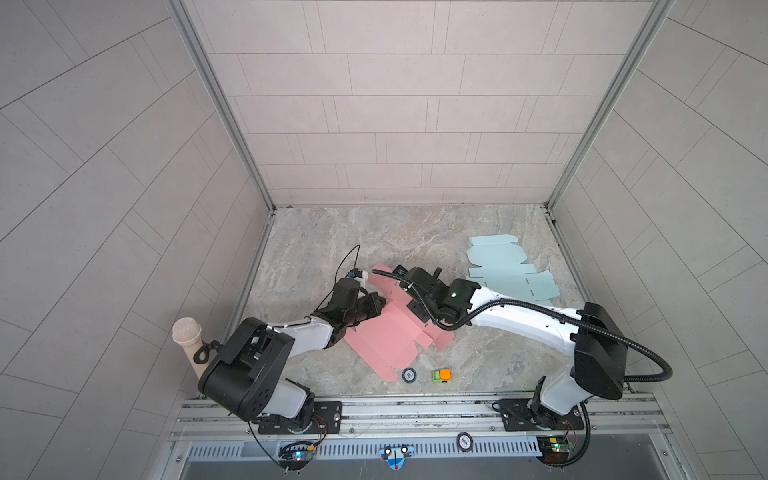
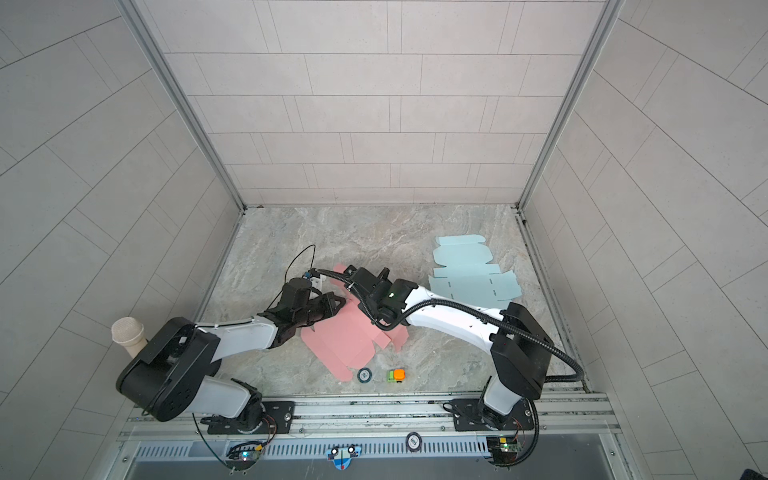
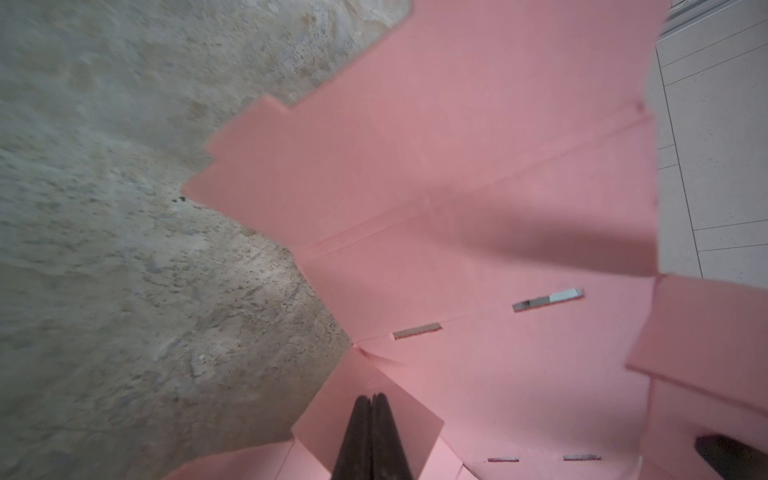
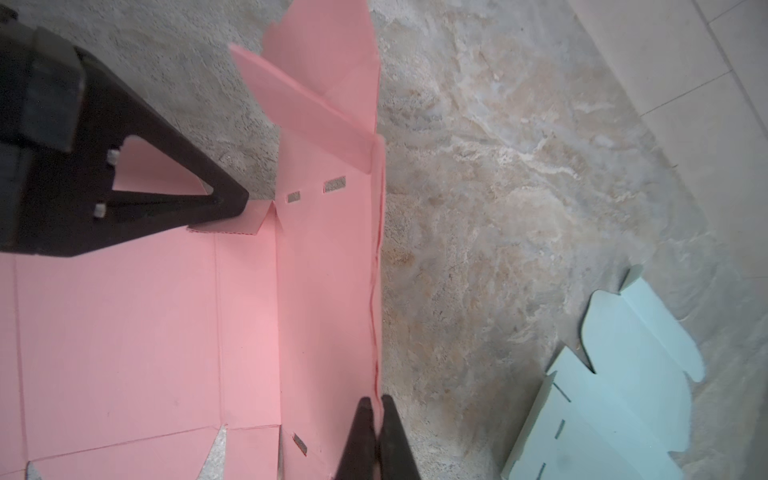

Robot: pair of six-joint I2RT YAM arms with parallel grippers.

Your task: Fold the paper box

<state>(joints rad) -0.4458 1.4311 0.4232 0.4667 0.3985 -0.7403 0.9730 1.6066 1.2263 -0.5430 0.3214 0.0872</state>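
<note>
The paper box (image 1: 382, 336) is a pink die-cut sheet lying mid-table in both top views, partly creased, with one long panel standing up along a fold (image 4: 374, 291). My right gripper (image 4: 376, 400) is shut on the top edge of that raised panel; in a top view it sits over the sheet's right part (image 1: 417, 309). My left gripper (image 3: 371, 397) is shut, its tips resting on a small pink corner flap (image 3: 399, 415) with no paper seen between them. In the right wrist view the left gripper's fingers (image 4: 224, 199) meet the sheet at its slotted end.
A light blue flat box sheet (image 1: 507, 266) lies at the back right, close to the side wall. A small black disc (image 1: 409, 375) and a green-and-orange block (image 1: 441, 375) sit near the front rail (image 1: 415, 409). A beige microphone-like post (image 1: 187, 332) stands at the left.
</note>
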